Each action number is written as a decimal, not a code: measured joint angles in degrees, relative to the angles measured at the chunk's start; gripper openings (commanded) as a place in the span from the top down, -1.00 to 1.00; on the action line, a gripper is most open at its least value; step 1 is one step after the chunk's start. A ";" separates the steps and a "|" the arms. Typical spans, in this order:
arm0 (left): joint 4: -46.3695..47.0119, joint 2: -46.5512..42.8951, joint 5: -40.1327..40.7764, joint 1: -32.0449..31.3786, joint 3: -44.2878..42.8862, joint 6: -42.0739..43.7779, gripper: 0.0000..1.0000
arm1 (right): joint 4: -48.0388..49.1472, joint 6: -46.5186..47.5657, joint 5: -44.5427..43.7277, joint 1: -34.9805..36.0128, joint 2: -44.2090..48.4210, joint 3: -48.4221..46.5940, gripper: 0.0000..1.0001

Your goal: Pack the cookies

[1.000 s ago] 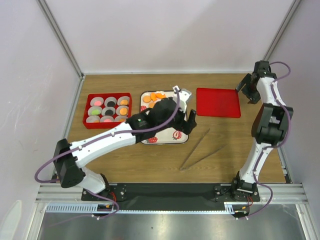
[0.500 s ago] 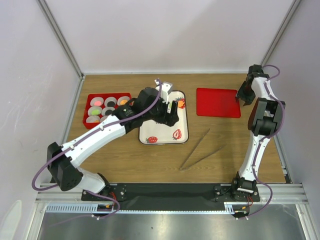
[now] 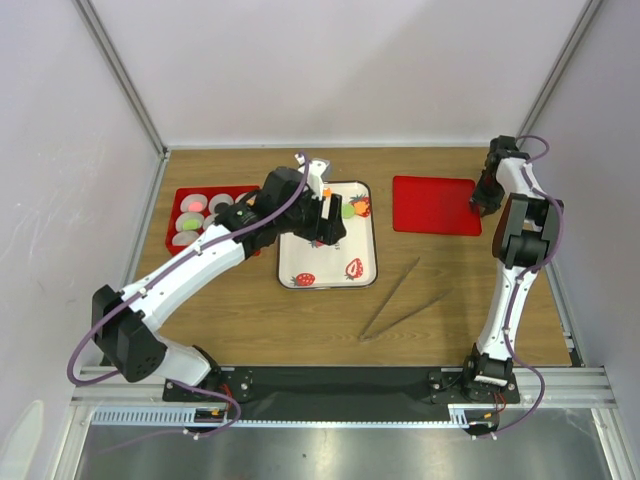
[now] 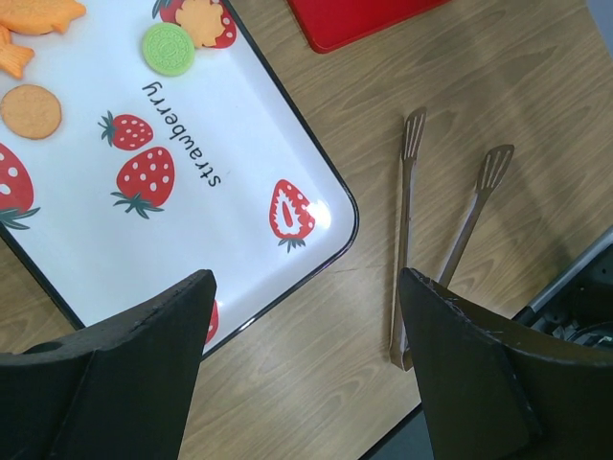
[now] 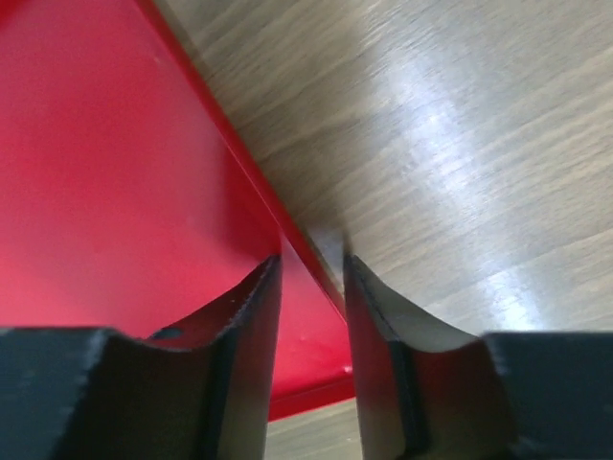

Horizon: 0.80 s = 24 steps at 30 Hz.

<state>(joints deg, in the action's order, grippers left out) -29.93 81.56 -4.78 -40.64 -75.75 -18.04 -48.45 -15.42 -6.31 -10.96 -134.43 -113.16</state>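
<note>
My left gripper (image 4: 306, 287) hangs above the tray (image 4: 239, 182), jaws spread wide and holding nothing. Between its dark fingers (image 4: 105, 364) the wrist view takes in the tray's white floor, printed with strawberries, its rounded corner, and bare table (image 4: 498, 86) beyond.

Loose cookies (image 4: 169, 45) lie at the tray's far right corner. A green one sits just beside an orange flower-shaped one. A round orange one lies apart from them, and more orange pieces run off the picture's edge. None touches my fingers.

Seen from above, my left arm stretches in from the left, its wrist over the tray's far half. It partly covers the red box (image 3: 178, 215), which stands just left of the tray. In the box's cups (image 3: 186, 240) that show, spots of pink and green can be made out.

The tongs (image 3: 400, 300) lie on the wood nearer my bases, to the right of the tray and apart from it.

My right gripper (image 5: 311, 264) is down at the right edge of the lid (image 5: 115, 172), a flat red piece lying right of the tray. Its jaws are drawn in to a narrow slot. One finger stands over the red and the other over the wood, with the lid's rim running between them. Whether they press on the rim I cannot tell.
</note>
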 measured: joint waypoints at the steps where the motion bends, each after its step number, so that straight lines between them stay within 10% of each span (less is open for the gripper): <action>1: 0.02 0.00 -0.09 0.17 0.04 -0.04 -0.65 | 0.15 0.09 0.00 0.04 0.00 0.00 0.39; 8: 0.46 0.22 -1.07 1.70 0.11 -0.98 -0.62 | 0.35 0.94 -0.96 0.61 0.04 0.07 0.98; 24: 2.56 10.36 -4.98 7.26 -1.75 -4.52 -0.61 | -2.03 -1.33 0.76 0.81 5.29 3.26 1.00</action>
<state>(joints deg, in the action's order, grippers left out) -27.38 91.92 -9.76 -33.39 -77.49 -22.57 -50.48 -16.75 -5.54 -10.15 -129.14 -109.91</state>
